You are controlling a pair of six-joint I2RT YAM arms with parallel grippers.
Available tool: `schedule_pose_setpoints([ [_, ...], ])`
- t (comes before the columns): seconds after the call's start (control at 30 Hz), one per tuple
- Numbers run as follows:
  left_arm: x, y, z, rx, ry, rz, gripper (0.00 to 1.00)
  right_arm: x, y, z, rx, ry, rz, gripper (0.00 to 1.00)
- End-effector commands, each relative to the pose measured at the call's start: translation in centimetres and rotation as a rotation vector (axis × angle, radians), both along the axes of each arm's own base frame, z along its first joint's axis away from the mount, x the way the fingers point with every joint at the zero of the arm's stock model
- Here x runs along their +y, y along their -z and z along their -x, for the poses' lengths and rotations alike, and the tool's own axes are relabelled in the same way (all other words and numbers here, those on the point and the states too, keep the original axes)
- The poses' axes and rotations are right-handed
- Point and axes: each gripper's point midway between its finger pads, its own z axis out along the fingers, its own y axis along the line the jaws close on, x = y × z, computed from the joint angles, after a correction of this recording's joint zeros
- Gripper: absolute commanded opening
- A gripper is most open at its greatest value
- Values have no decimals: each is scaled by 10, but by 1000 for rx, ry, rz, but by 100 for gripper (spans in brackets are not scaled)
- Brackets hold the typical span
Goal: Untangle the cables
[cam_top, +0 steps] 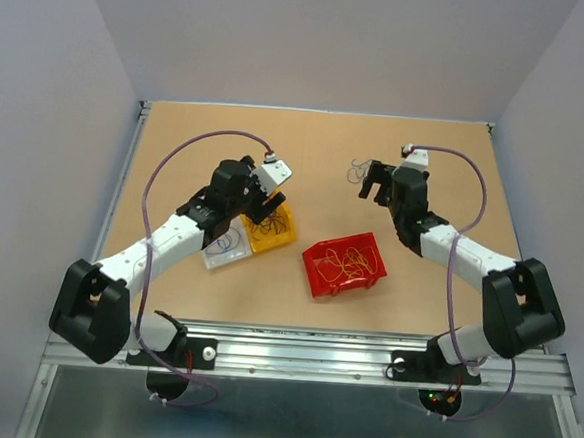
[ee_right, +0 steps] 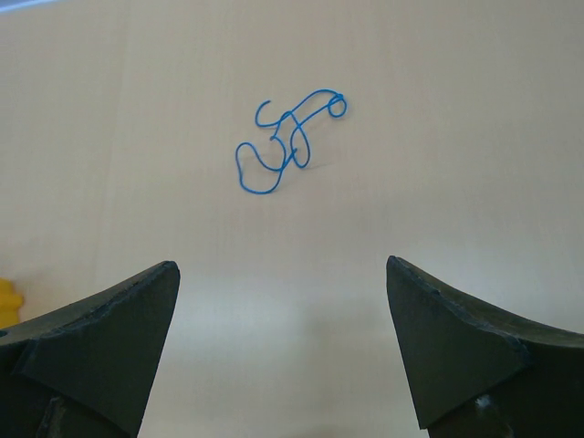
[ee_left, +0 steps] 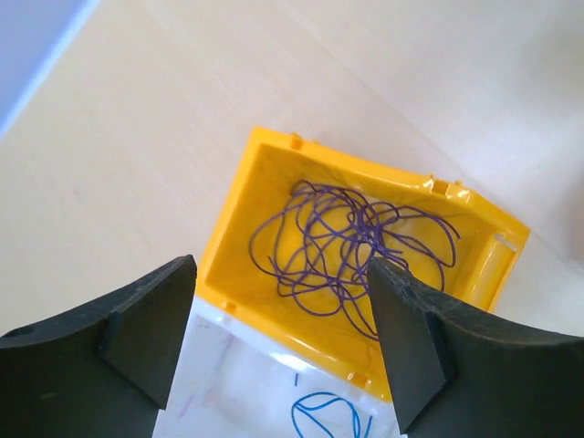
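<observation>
Thin purple cables lie bunched inside a yellow bin. My left gripper hovers open above that bin's near wall, with nothing between its fingers; from above it sits over the yellow bin. A blue cable lies in a white bin beside the yellow one. Another small blue cable lies curled alone on the table, just beyond my open, empty right gripper. The top view shows this cable left of the right gripper.
A red bin holding several yellow-orange cables stands on the table between the two arms. The white bin touches the yellow bin's near-left side. Grey walls enclose the tan tabletop on three sides.
</observation>
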Motion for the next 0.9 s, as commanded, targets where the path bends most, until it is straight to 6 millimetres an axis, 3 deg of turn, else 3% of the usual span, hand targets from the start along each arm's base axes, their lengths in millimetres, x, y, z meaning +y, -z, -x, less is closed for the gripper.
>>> schedule_pose_setpoints([
  [0.0, 2, -55, 2, -181, -10, 119, 89, 17, -19, -45, -6, -61, -55, 100],
  [0.03, 5, -68, 6, -221, -16, 138, 91, 21, 0, -56, 31, -65, -43, 100],
  [0.07, 9, -67, 9, -231, -24, 144, 91, 25, 7, -63, 47, -75, -36, 100],
  [0.1, 10, -74, 9, -264, -31, 159, 93, 26, 12, -71, 55, -70, -28, 100],
  [0.13, 13, -78, 11, -284, -35, 168, 93, 27, 3, -84, 42, -59, -19, 100],
  [0.2, 16, -89, 20, -334, -28, 207, 96, 24, 18, -107, 75, -10, 20, 100],
  [0.4, 24, -103, 34, -410, -30, 251, 95, 17, 67, -131, 171, 23, 68, 97],
  [0.5, 27, -105, 35, -424, -38, 253, 95, 5, 71, -139, 173, 89, 107, 96],
  [0.6, 29, -108, 40, -443, -33, 264, 95, -1, 88, -142, 204, 108, 131, 94],
  [0.63, 29, -115, 43, -466, -25, 278, 95, 2, 106, -147, 241, 66, 113, 86],
  [0.67, 29, -116, 43, -469, -25, 280, 95, 2, 114, -145, 255, 65, 119, 86],
  [0.7, 30, -114, 43, -468, -28, 278, 95, 6, 117, -146, 263, 45, 113, 70],
  [0.8, 30, -115, 44, -474, -25, 281, 95, 10, 115, -148, 265, 15, 112, 40],
  [0.83, 30, -115, 44, -474, -23, 281, 95, 15, 112, -147, 263, -14, 103, 23],
  [0.87, 30, -116, 44, -475, -23, 280, 95, 17, 110, -145, 263, -34, 106, 13],
])
